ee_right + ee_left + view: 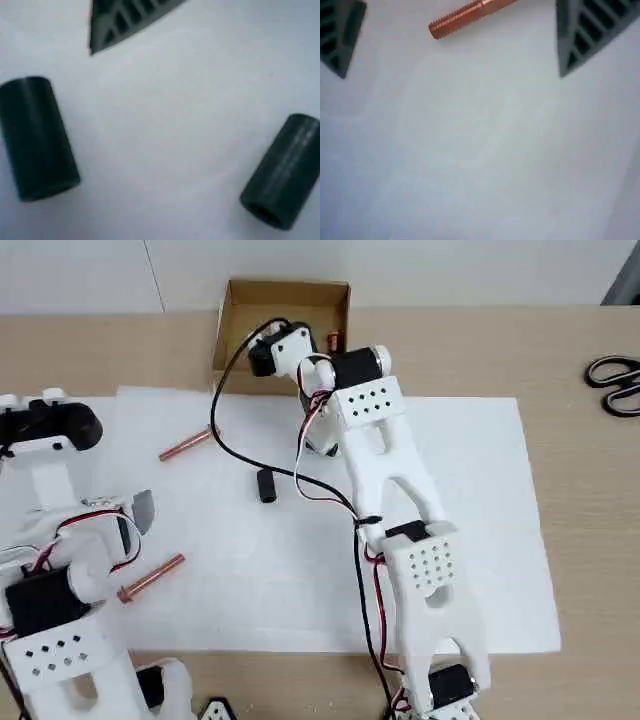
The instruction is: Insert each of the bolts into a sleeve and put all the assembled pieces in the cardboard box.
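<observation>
Hovering over the white sheet [450,540] near the desk's [560,350] left edge, the left gripper [452,75] stands wide with a bolt [470,15] lying just past its fingertips, probably lined up for a pick; the right gripper [322,440] hangs above two sleeves [37,137] [280,172], wide or narrow I cannot tell. The cardboard box [285,288] at the desk's far edge holds at least one copper-coloured piece [335,340]

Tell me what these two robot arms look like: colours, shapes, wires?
Both the left arm and the right arm are chunky white plastic, with panels of small round holes and black motors at the joints. A black cable and thin red-and-white wires trail along the right arm. The left gripper has dark grey, ribbed fingers.
</observation>
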`<state>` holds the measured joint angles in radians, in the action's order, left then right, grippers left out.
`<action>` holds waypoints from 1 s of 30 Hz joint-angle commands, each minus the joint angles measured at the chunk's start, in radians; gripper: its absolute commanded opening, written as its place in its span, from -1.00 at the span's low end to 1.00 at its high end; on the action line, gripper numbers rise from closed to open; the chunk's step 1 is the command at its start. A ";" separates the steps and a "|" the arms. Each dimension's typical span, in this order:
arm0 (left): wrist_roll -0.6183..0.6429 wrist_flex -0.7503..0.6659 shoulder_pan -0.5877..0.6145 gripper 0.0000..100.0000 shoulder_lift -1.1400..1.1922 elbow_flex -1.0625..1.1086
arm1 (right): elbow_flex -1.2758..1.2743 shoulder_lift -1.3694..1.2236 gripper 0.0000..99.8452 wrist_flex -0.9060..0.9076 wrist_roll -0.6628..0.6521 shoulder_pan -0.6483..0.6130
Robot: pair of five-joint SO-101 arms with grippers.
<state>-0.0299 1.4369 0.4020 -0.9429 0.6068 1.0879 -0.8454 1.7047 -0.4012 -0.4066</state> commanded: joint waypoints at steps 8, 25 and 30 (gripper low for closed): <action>0.006 0.003 0.002 -0.49 -0.014 -0.015 | 0.049 -0.062 -0.63 -0.067 -0.003 0.008; 0.006 0.005 0.002 -0.49 -0.014 -0.015 | 0.049 -0.193 -0.63 -0.177 -0.003 0.008; 0.006 0.005 0.002 -0.49 -0.014 -0.015 | 0.049 -0.194 -0.70 -0.176 -0.002 0.013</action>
<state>-0.0299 1.4369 0.4020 -0.9429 0.6068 1.0986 -1.0464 1.5451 -0.4012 -0.4066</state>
